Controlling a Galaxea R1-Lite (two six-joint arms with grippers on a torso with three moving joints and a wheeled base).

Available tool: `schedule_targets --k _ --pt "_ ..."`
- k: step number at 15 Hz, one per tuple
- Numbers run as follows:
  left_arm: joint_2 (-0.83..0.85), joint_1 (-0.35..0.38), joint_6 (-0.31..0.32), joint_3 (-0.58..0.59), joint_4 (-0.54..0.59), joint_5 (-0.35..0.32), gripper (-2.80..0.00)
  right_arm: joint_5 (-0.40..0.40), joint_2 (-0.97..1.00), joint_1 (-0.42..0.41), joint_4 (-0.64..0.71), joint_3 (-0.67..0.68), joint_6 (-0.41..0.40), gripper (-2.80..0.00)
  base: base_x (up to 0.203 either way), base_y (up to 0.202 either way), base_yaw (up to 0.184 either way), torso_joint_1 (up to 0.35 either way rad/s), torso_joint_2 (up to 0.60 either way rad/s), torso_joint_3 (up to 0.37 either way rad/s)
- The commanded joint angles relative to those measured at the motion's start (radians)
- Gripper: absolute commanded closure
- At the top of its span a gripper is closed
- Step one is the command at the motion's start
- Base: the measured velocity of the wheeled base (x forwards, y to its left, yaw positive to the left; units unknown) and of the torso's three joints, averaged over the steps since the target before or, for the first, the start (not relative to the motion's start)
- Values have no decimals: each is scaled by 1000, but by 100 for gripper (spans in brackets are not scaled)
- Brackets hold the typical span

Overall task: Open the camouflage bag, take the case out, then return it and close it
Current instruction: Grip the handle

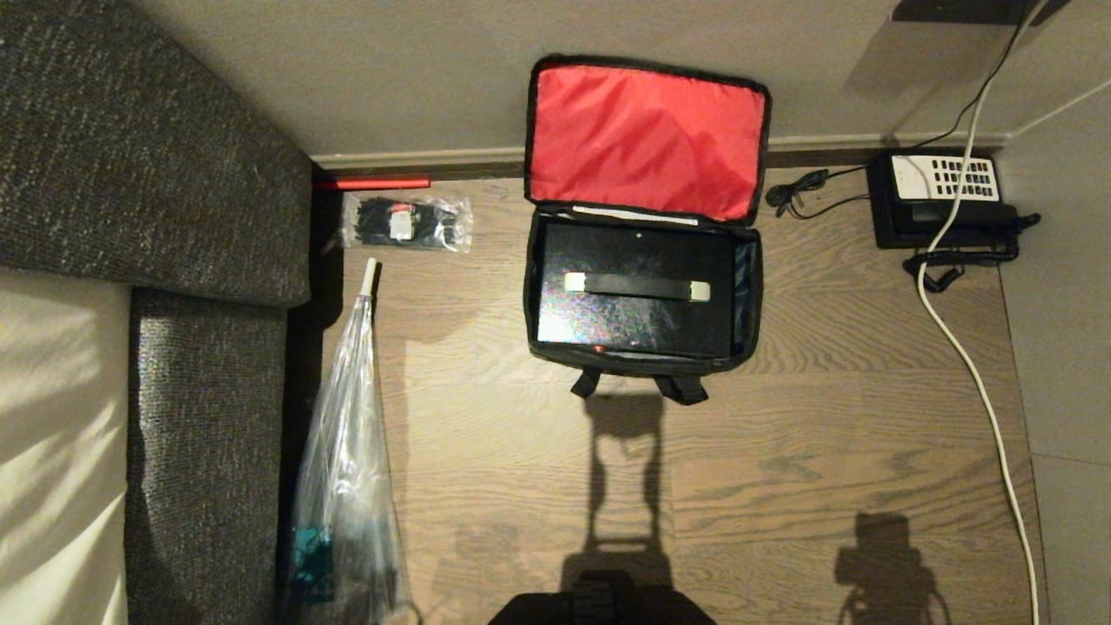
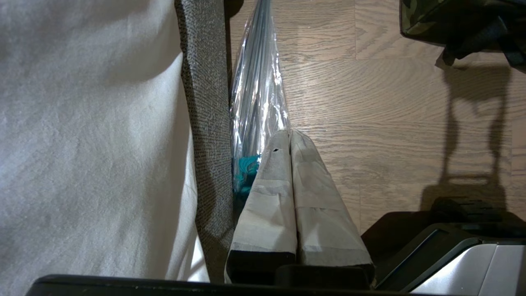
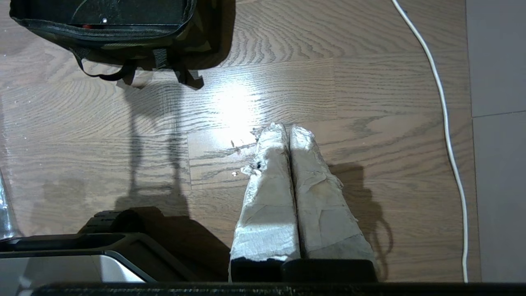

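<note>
Head view shows the camouflage bag [image 1: 643,286] on the wooden floor [image 1: 781,451] with its red-lined lid [image 1: 647,139] thrown back against the wall and the case [image 1: 636,291] lying flat inside, strap handle up; neither arm appears there. The left gripper [image 2: 290,135] hangs clenched and empty beside the sofa [image 2: 205,123] and a clear-wrapped umbrella [image 2: 257,94], well apart from the bag; the right gripper [image 3: 287,129] is likewise pressed shut on nothing, over bare floor short of the bag's front straps. The likely trouble: the case fills the bag almost wall to wall, so fingers aimed at its edges would probably jam against the fabric, and a pull on the handle could drag the soft bag up too unless it is held down. The lid, only leaning, may flop forward onto a reaching arm. The white cable [image 3: 446,123] near the right side could snag. Only the head view reveals the telephone [image 1: 942,204] and bagged items [image 1: 408,222]; only the wrist views show the taped fingers and the bag's camouflage outer wall.
</note>
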Motion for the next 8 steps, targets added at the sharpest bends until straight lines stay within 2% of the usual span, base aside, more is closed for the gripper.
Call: schedule_targets --k 1,8 --pt "0 0 -1 1 1 -1 0 0 -3 1 -1 12 1 0 0 0 0 0 0 0" --pt "0 0 0 1 -3 2 0 0 -3 1 -1 12 1 0 0 0 0 0 0 0"
